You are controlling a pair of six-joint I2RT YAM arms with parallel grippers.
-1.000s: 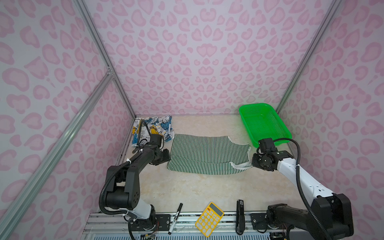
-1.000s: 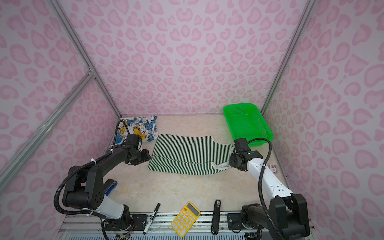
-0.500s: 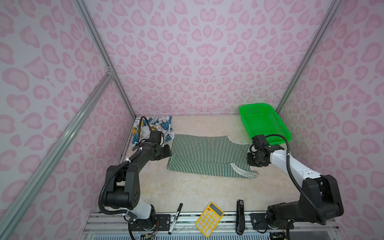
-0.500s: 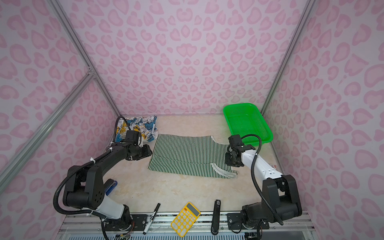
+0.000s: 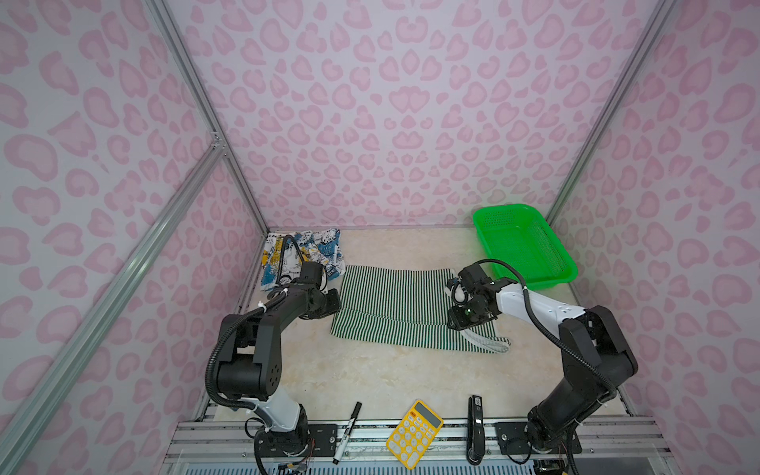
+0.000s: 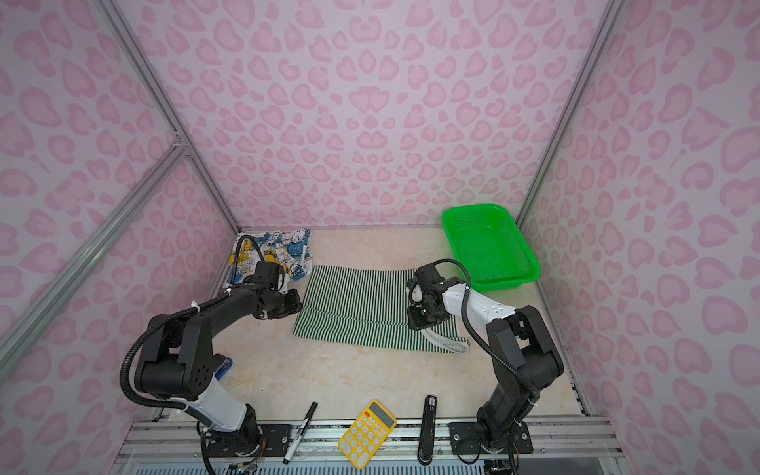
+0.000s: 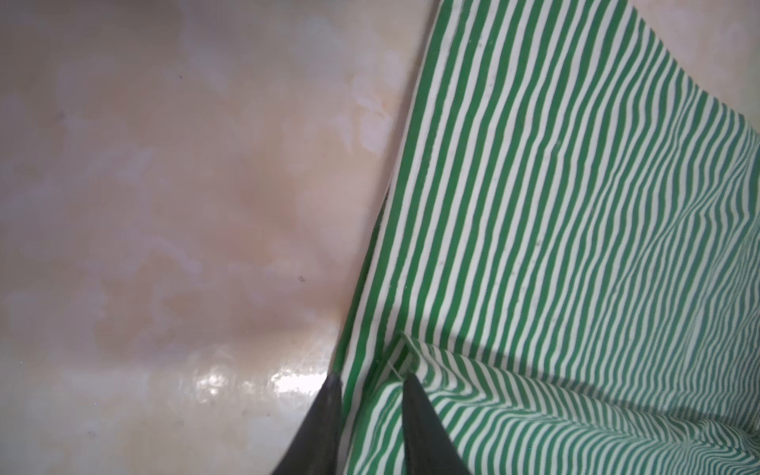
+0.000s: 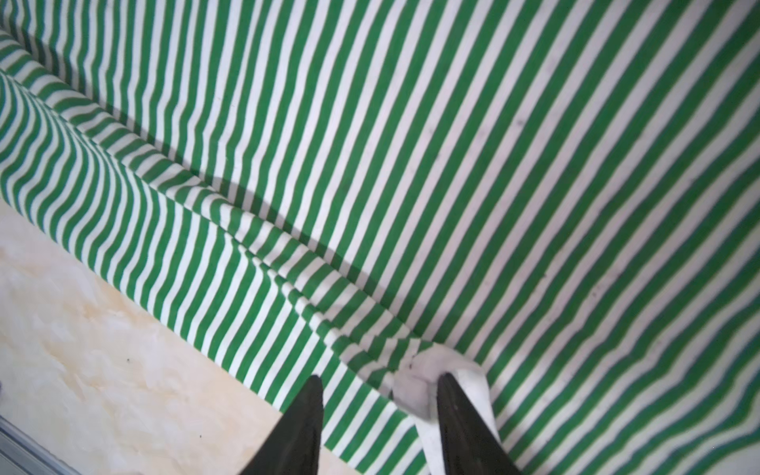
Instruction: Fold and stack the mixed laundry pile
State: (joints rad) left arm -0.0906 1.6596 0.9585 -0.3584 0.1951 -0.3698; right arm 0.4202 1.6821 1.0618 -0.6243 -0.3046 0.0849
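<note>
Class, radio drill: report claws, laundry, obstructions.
Left claw open, astride edge of striped garment. Right claw open over its white trim. Printed garment beside it, by back wall. Nothing blocking.

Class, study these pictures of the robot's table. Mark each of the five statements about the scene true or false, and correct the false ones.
1. The striped garment lies spread on the table between the two arms. True.
2. The printed garment lies in the green basket. False: in both top views it lies on the table at the far left corner, outside the basket.
3. The yellow calculator lies at the table's near edge. True.
4. The left pincer is over the calculator. False: it is at the striped garment's edge.
5. White trim shows between the right pincer's fingertips. True.
</note>
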